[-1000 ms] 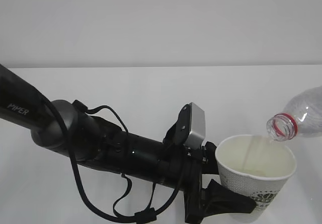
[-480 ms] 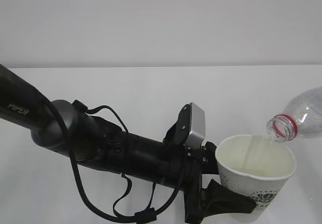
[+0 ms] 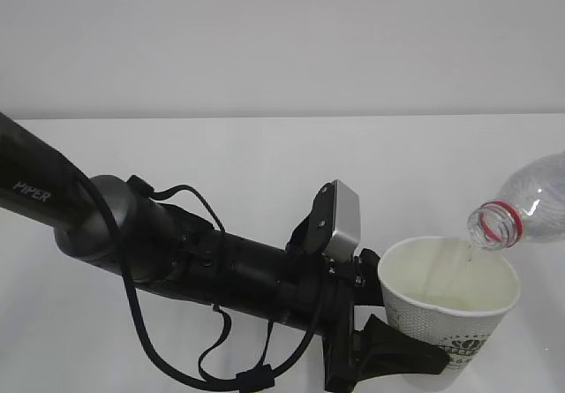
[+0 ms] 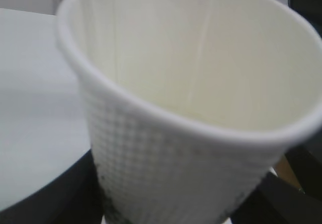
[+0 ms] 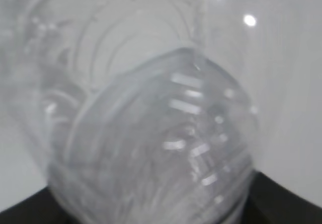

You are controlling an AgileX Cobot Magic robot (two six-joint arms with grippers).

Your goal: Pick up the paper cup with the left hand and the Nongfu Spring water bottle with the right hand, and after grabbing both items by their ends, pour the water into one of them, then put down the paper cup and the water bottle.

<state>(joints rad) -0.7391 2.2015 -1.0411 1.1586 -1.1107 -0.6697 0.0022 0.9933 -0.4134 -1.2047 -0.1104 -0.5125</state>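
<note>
bottle (image 3: 530,200) mouth over paper cup (image 3: 450,309) rim

We record a plain white counter (image 3: 221,172), its far edge running level across the exterior view. Behind that edge we note a bare pale grey wall (image 3: 282,40). In the left wrist view the counter appears as a pale, blurred surface.

Items counted: one paper cup (image 3: 450,309), one water bottle (image 3: 530,203), one robot arm (image 3: 177,252) in sight.
</note>
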